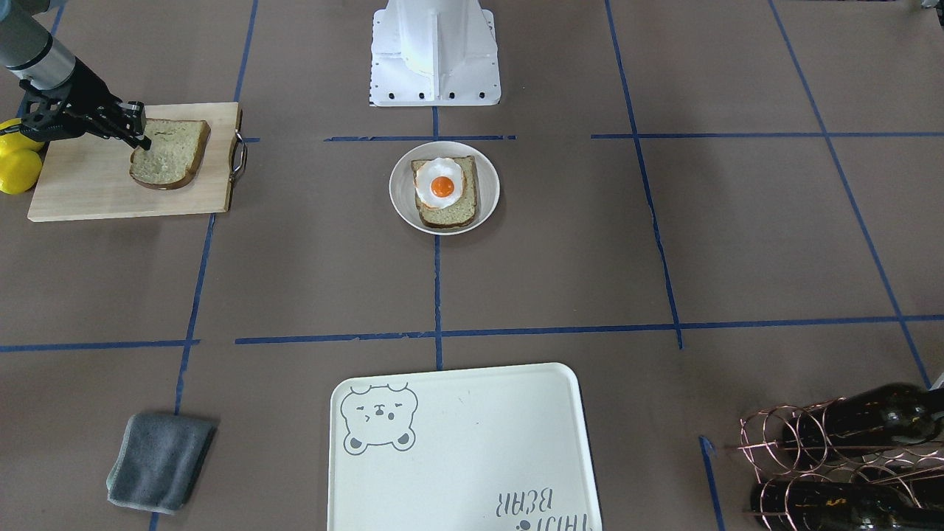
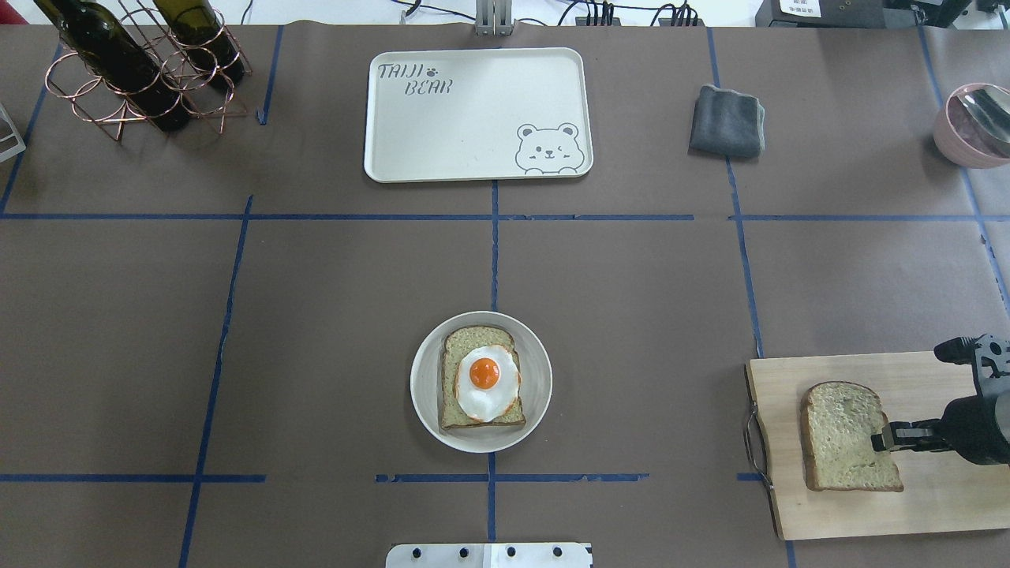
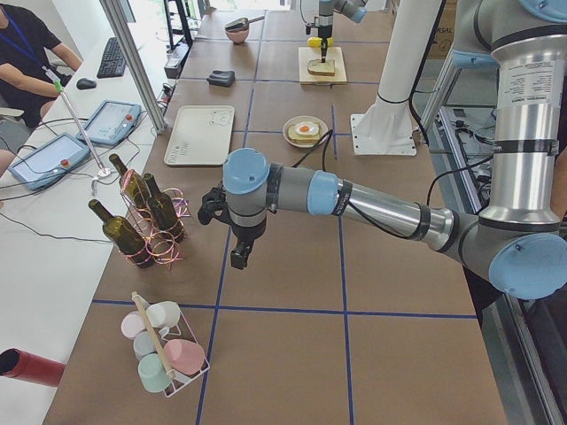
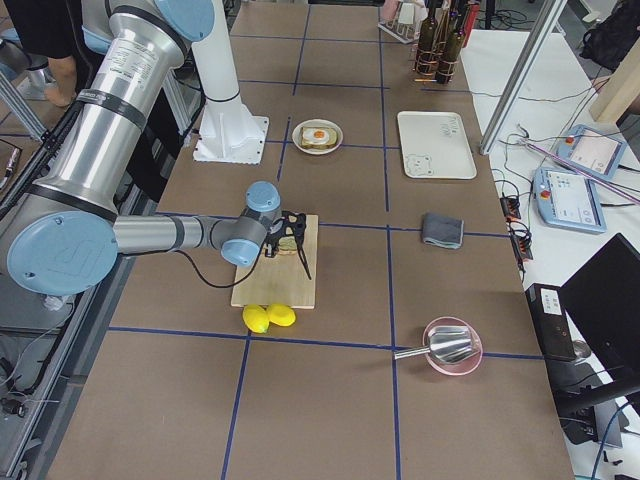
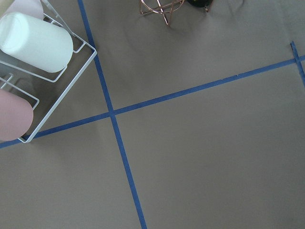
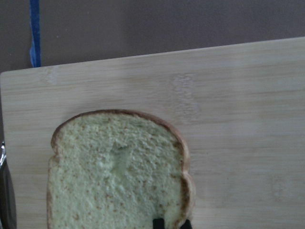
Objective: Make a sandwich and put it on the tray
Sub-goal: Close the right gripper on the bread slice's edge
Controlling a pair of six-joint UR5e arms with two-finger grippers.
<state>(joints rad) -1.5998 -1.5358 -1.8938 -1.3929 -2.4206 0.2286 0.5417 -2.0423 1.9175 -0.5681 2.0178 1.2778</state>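
One bread slice [image 1: 171,153] lies on the wooden cutting board [image 1: 88,192]; it also shows in the overhead view [image 2: 844,434] and the right wrist view [image 6: 114,176]. My right gripper [image 1: 144,136] is shut on this slice, its narrow fingertips [image 6: 158,223] either side of the crust. A second slice [image 1: 450,214] with the fried egg [image 1: 440,184] on top sits in the small round dish [image 1: 398,199]. The bear tray [image 1: 472,442] holds nothing. My left gripper [image 3: 237,257] hangs over bare table far away; it is open.
A grey cloth [image 1: 160,461] lies beside the tray. A wire rack with wine bottles [image 1: 841,450] stands at one table corner. Yellow lemons [image 1: 18,166] sit at one end of the board. A pink bowl with a spoon [image 2: 970,122] and a cup rack [image 5: 33,43] are near the edges.
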